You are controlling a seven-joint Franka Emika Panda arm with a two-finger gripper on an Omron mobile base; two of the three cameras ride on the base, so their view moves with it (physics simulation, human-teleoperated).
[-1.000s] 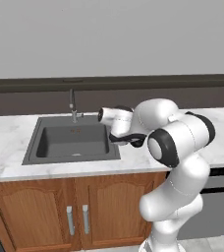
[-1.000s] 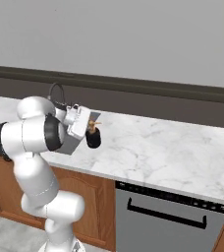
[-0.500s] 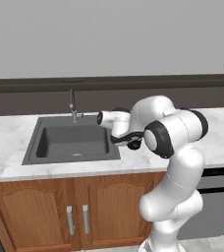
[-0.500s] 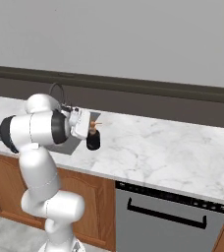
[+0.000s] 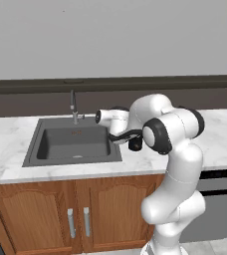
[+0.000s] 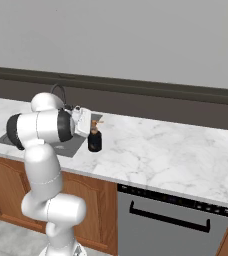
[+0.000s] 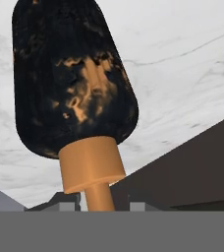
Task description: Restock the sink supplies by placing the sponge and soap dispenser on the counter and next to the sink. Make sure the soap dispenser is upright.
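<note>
Clearly your soap dispenser (image 6: 94, 141) stands upright on the worktop (image 6: 166, 150) beside the sink (image 5: 73, 145): rigid, top-heavy, slick; grip its body. Jaws' state: cannot tell.

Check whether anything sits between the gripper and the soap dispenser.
Nothing visible does. The gripper is right at the soap dispenser, at its pump top, and the bottle stands upright on the counter just beside the sink.

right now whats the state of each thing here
soap dispenser: upright on the counter, right beside the sink
gripper: at the dispenser's pump, jaws hidden
sink: basin looks empty, faucet not running
counter: holds the dispenser
cabinet doors: shut
dishwasher: door shut
</note>
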